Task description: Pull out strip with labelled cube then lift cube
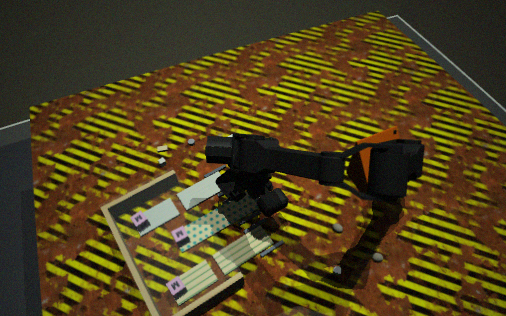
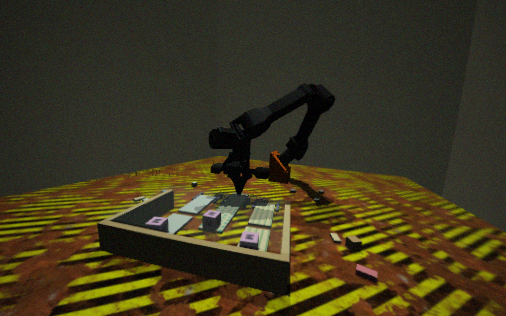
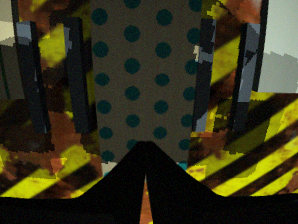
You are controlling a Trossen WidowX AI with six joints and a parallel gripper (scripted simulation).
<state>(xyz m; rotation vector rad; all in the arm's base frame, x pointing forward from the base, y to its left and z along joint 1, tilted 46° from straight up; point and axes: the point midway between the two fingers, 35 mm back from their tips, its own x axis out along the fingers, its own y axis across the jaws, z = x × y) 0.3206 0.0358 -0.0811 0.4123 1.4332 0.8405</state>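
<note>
Three strips in tray [image 1: 123, 245], lower left of top view; dotted strip [image 1: 208, 227] unbroken, carrying pink labelled cube [image 1: 179, 233]. Jaws [image 2: 238, 190] clenched empty, tip pressing dotted strip's near end. Likely thin, slippery: drag flat; grip rigid cube sides.

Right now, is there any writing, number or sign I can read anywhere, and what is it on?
Dark mark on each pink cube top: left, middle, right: too blurred to read.
Dotted strip, striped strip, plain strip: patterns only, no text.
Nothing else is readable.
</note>
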